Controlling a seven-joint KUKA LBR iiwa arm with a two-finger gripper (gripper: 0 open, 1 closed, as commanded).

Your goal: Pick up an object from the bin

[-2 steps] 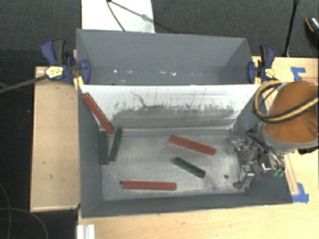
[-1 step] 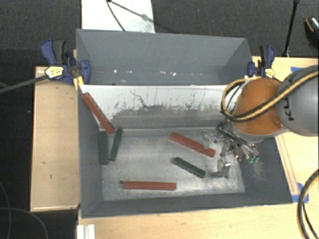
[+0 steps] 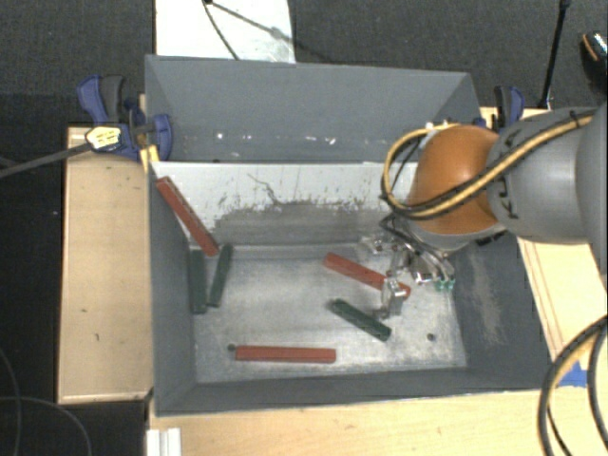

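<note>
My gripper (image 3: 391, 291) hangs low in the right half of the bin, under the orange wrist cover. It sits right at the right end of a short red stick (image 3: 351, 270) that lies slanted on the bin floor. Just below it lies a dark green stick (image 3: 361, 318), also slanted, with its lower right part close under the gripper. Whether either stick is touched cannot be made out.
A long red stick (image 3: 285, 354) lies flat near the front wall. Another red stick (image 3: 185, 215) leans along the left wall, with two dark green sticks (image 3: 197, 281) (image 3: 220, 274) side by side below it. The arm reaches in from the right.
</note>
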